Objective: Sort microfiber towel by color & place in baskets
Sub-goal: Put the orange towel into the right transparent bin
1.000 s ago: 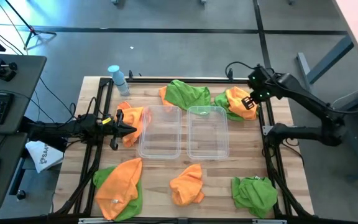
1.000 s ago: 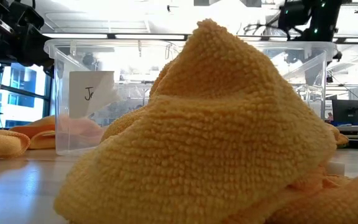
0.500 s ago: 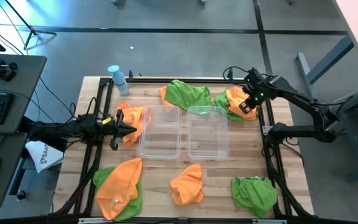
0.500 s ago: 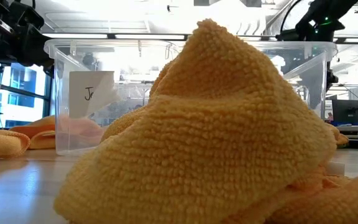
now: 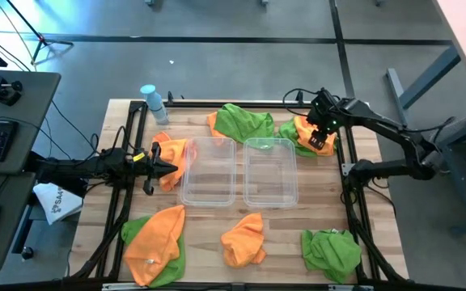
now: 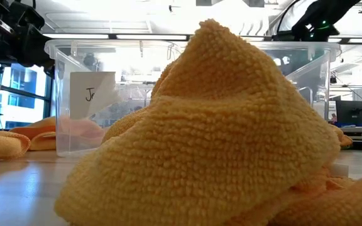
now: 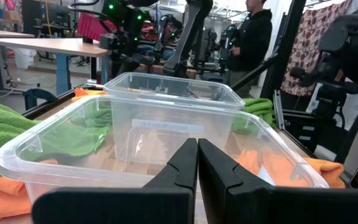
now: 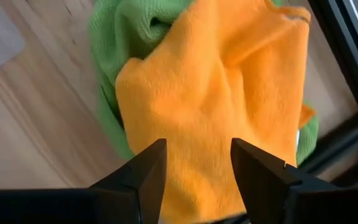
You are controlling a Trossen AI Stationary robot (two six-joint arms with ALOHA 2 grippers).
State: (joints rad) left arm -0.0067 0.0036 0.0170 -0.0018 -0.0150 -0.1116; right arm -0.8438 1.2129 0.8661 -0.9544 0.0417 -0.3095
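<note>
Two clear baskets (image 5: pixel 209 171) (image 5: pixel 270 171) stand side by side mid-table. Microfiber towels lie around them. An orange one (image 5: pixel 304 129) (image 8: pixel 216 93) rests on a green one (image 8: pixel 114 37) at the far right. My right gripper (image 5: pixel 320 139) (image 8: pixel 197 168) hangs open just over this orange towel, fingers pointing down on either side of a ridge. My left gripper (image 5: pixel 172 168) (image 7: pixel 197 162) is shut, level, at the left basket's (image 7: pixel 135 137) left wall, above another orange towel (image 5: pixel 171 155). More towels: green over orange (image 5: pixel 241 121), orange on green (image 5: pixel 156 242), orange (image 5: pixel 243 240), green (image 5: pixel 330 252).
A pale-blue bottle (image 5: pixel 152 101) stands at the far left corner. A white sheet (image 5: pixel 55 202) lies off the table's left edge. A black frame rail (image 5: pixel 348 162) runs along the right edge. A person (image 7: pixel 257 31) stands in the room beyond. One orange towel (image 6: pixel 206 138) fills the low view.
My right gripper has moved a little toward the table's left edge and down onto the far-right orange towel, and its fingers have opened. The towels and baskets lie as before.
</note>
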